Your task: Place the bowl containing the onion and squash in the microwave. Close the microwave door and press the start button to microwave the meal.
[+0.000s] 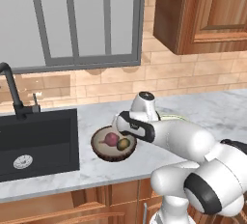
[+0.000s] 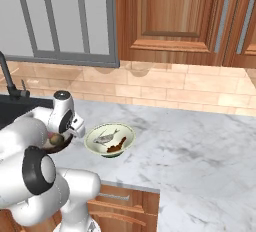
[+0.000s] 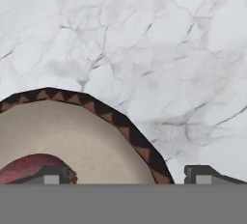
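Item 1: the black sink (image 1: pixel 38 143), set into the left end of the desk (image 1: pixel 212 109), with a dark faucet (image 1: pixel 12 90) at its back edge.

Item 2: the bowl (image 1: pixel 103 149), dark brown with a tan inside, which you find on the desk just right of the sink, near the front edge. It holds 2 things: the onion (image 1: pixel 111 139) on the left and the squash (image 1: pixel 124 144) touching it on the right.

Item 3: the end effector (image 3: pixel 126 175), which hangs right over the bowl's right rim. In the hand view you see its 2 fingertips (image 3: pixel 197 174) set wide apart, 1 over the onion inside the bowl, 1 outside the rim over bare marble, clamped on nothing.

Item 4: a pale cream-green bowl (image 2: pixel 109 139), just right of the brown one, with a fish painted inside.
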### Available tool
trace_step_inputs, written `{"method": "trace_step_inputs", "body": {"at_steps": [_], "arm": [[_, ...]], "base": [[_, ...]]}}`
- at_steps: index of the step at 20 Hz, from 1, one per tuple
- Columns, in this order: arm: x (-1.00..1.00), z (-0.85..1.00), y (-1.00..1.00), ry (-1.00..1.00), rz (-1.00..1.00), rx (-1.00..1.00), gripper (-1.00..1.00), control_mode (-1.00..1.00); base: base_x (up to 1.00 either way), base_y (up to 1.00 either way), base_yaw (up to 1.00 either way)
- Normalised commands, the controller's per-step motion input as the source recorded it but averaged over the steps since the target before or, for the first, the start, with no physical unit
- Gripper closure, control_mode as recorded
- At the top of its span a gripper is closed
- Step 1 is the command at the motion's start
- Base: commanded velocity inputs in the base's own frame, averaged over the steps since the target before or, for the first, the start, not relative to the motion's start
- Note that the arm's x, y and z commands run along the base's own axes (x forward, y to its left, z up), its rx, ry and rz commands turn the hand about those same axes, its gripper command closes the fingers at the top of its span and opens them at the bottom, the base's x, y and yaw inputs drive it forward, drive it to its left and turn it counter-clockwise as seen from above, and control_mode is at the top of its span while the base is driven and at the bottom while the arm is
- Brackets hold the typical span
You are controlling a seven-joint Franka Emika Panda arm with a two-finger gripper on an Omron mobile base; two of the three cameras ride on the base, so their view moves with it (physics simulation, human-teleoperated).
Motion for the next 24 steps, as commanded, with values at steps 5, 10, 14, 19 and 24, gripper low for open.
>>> {"method": "trace_step_inputs", "body": {"at_steps": [5, 10, 14, 19, 24], "arm": [[0.03, -0.08, 0.00, -0.07, 0.00, 0.00, -1.00, -1.00], [0.00, -0.69, 0.00, -0.09, 0.01, 0.00, -1.00, -1.00], [0.00, -0.75, 0.00, -0.08, 0.03, 0.00, -1.00, -1.00], [0.00, -0.21, 0.03, -0.01, 0.00, 0.00, 1.00, -1.00], [0.00, 0.04, 0.00, 0.00, 0.00, 0.00, 1.00, -1.00]], "base": [[0.00, 0.00, 0.00], [0.00, 0.00, 0.00], [0.00, 0.00, 0.00], [0.00, 0.00, 0.00], [0.00, 0.00, 0.00]]}}
